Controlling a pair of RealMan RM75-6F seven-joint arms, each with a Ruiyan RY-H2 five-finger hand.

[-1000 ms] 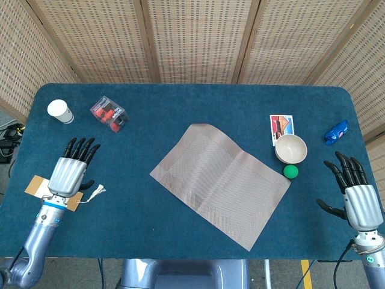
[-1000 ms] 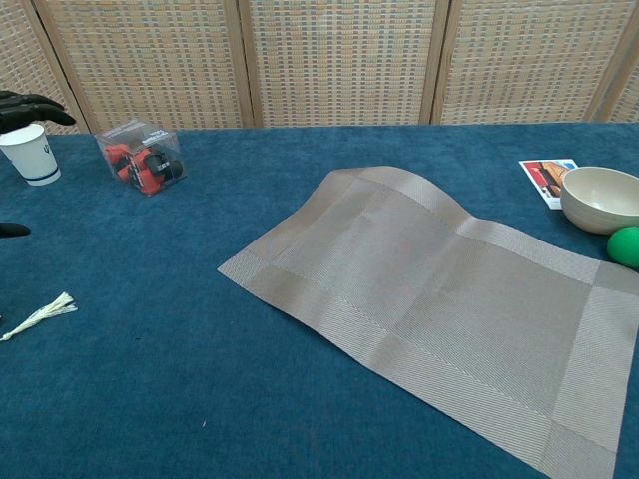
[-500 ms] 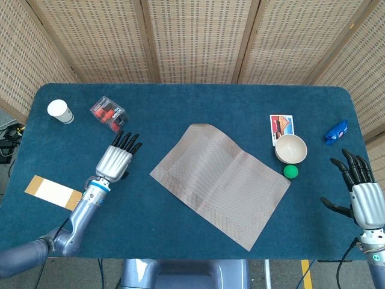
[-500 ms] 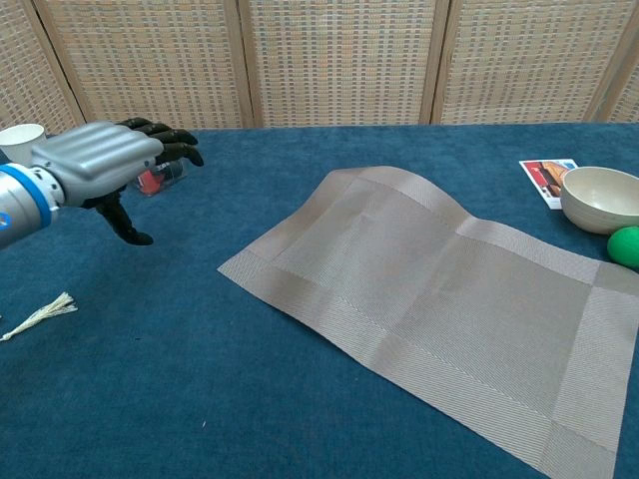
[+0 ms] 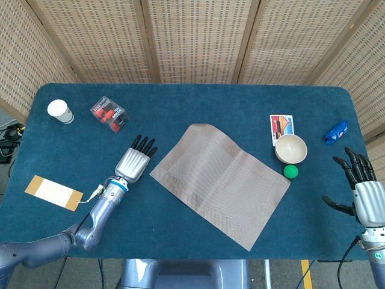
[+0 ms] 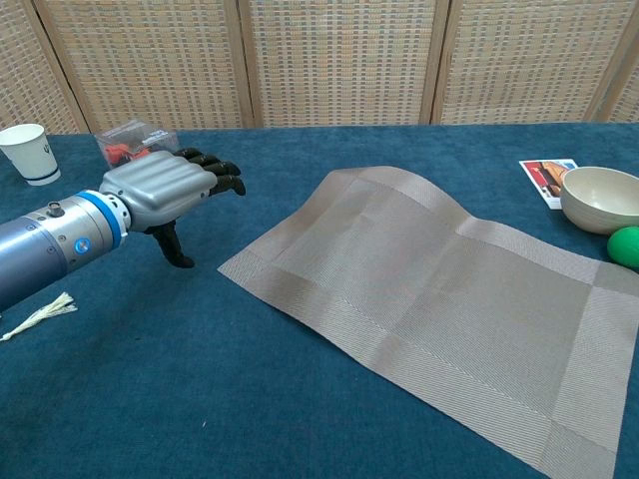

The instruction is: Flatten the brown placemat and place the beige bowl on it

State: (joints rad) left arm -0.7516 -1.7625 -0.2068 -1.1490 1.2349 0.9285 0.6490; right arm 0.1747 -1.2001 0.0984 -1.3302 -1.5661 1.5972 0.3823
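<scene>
From the head view, the brown placemat (image 5: 219,182) lay skewed across the middle of the blue desk (image 5: 192,108), its far corner humped up instead of lying flat. The left robot hand (image 5: 135,162) hovered just off the placemat's left corner, palm down, its fingers stretched out and slightly apart, gripping nothing. The beige bowl (image 5: 291,148) stood just beyond the placemat's right corner, a green ball (image 5: 291,171) touching or almost touching its near side and a picture card (image 5: 281,127) lying on its far side. The right robot hand (image 5: 361,191) sat well right of the placemat by the desk's edge, fingers spread and empty. Bare desk lay along the placemat's far edge.

From the chest view, the left robot hand (image 6: 165,190) hung above the cloth just left of the placemat (image 6: 439,299), thumb pointing down. A raised fold ran across the placemat's far edge. The bowl (image 6: 602,199) stood off its right side. A paper cup (image 6: 27,153) stood far to the placemat's left.
</scene>
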